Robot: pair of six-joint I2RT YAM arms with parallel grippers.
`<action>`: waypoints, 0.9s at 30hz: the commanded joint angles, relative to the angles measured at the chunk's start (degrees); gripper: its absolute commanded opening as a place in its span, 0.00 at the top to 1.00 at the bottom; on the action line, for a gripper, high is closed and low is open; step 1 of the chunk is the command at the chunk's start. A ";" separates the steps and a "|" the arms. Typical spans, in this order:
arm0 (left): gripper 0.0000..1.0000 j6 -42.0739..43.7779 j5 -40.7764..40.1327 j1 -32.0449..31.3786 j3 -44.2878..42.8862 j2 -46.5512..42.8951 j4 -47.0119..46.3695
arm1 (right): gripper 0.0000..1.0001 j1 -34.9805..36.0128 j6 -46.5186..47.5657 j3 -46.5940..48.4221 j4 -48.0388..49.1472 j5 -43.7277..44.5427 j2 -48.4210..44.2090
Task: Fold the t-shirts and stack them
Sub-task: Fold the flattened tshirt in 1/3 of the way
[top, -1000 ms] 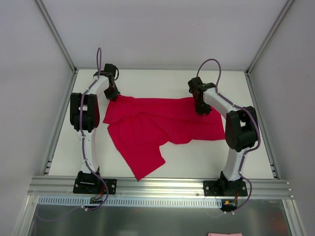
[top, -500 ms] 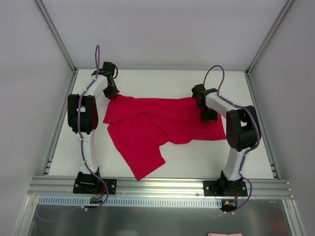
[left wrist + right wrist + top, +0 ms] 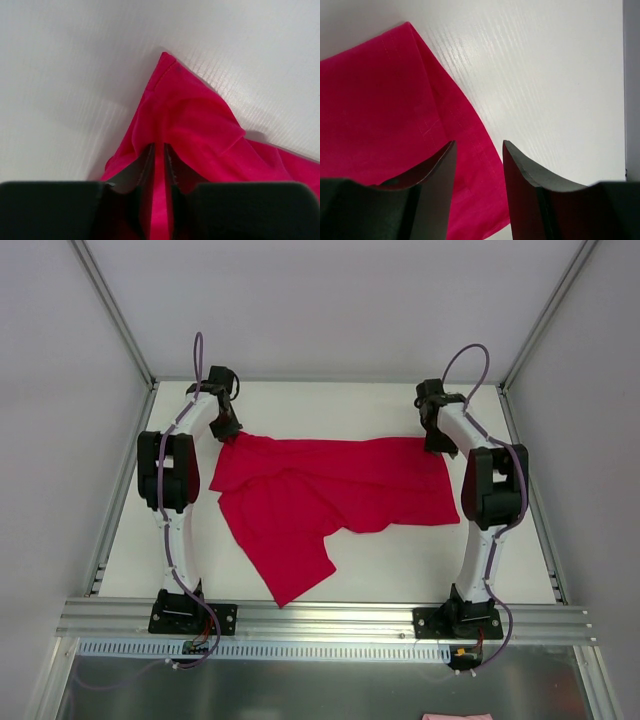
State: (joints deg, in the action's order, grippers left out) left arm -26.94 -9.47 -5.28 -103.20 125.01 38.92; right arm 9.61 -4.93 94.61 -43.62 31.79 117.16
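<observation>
1. T-shirt (image 3: 330, 495), crimson, is spread crumpled across the white table (image 3: 330, 405) between both arms.
2. Its far left corner is pinched by the left gripper (image 3: 160, 160), clenched on the fabric.
3. The right gripper (image 3: 479, 165) is seen released, jaws apart, over the far right corner.

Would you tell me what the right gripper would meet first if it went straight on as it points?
Probably the edge of the crimson-red thin-fabric t-shirt: the open right gripper straddles it, white table just beside. Its height above is unclear.
</observation>
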 commanded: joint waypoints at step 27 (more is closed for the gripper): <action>0.25 2.07 -3.53 -0.35 1.86 -4.60 0.99 | 0.57 -4.33 -1.22 5.93 3.80 -17.99 6.85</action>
State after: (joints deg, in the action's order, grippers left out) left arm -25.98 -11.16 -5.28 -101.56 124.40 38.92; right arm 5.69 -5.39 97.30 -39.38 15.64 123.07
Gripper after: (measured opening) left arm 0.751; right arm 0.431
